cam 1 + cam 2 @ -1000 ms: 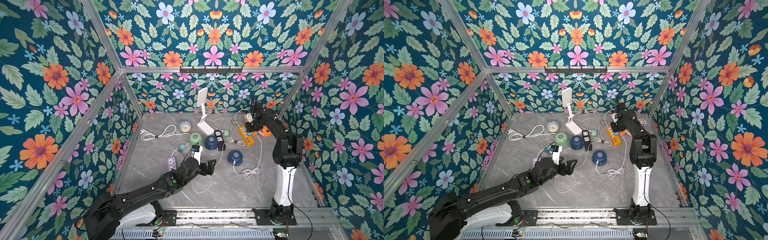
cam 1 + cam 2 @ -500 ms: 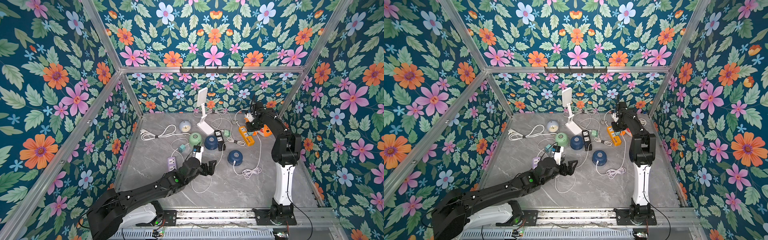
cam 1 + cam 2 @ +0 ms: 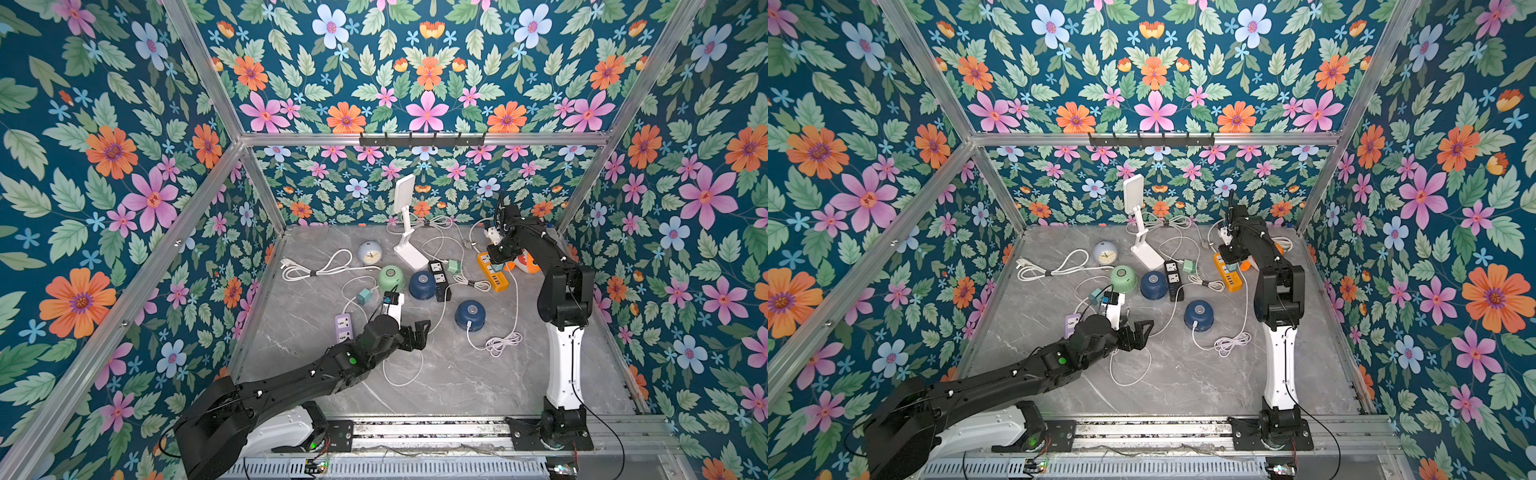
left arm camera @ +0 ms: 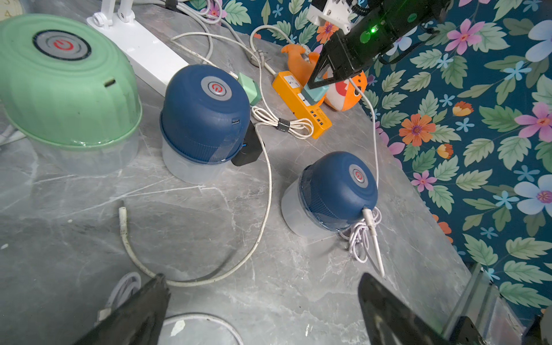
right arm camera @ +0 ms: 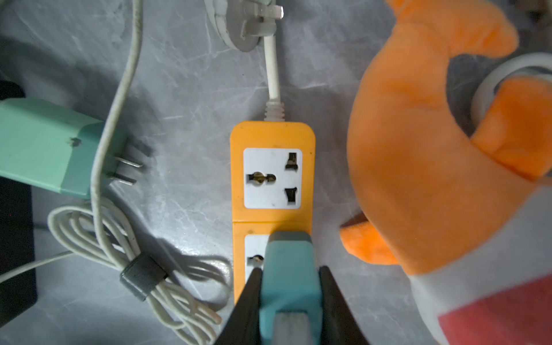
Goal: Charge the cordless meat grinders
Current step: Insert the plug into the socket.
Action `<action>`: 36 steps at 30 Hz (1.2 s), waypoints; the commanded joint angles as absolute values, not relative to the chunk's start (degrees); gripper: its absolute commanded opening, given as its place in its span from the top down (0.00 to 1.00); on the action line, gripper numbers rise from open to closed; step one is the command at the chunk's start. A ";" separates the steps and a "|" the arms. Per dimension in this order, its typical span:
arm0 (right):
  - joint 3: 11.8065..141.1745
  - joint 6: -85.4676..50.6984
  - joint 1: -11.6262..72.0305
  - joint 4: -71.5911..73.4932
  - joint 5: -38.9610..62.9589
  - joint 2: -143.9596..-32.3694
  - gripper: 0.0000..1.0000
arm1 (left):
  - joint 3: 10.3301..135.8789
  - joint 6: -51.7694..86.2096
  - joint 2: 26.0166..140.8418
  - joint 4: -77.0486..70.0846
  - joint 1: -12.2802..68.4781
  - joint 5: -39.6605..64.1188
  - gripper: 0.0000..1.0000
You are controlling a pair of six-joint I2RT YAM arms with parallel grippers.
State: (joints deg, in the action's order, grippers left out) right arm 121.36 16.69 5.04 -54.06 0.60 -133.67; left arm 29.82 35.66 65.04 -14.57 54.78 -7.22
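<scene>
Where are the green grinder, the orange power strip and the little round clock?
green grinder [image 4: 68,89]: left wrist view, on its dome side.
orange power strip [image 5: 273,179]: right wrist view, on its free socket.
little round clock [image 3: 370,252]: in a top view, on its round body.

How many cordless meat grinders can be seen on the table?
3: the green grinder, the middle navy grinder beside it, and the cabled navy grinder nearer the front. None seems hidden.
</scene>
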 commanded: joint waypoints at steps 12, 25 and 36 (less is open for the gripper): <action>114.06 15.84 5.67 -54.22 1.85 -135.97 1.00 | 31.78 36.03 66.70 -14.80 53.96 -6.74 0.01; 109.86 10.98 4.75 -52.98 1.94 -130.82 0.73 | 32.70 38.27 65.59 -10.98 53.96 -6.93 0.05; 109.11 7.15 4.69 -51.41 3.44 -121.13 0.01 | 31.37 40.46 60.07 -6.02 54.05 -10.08 0.04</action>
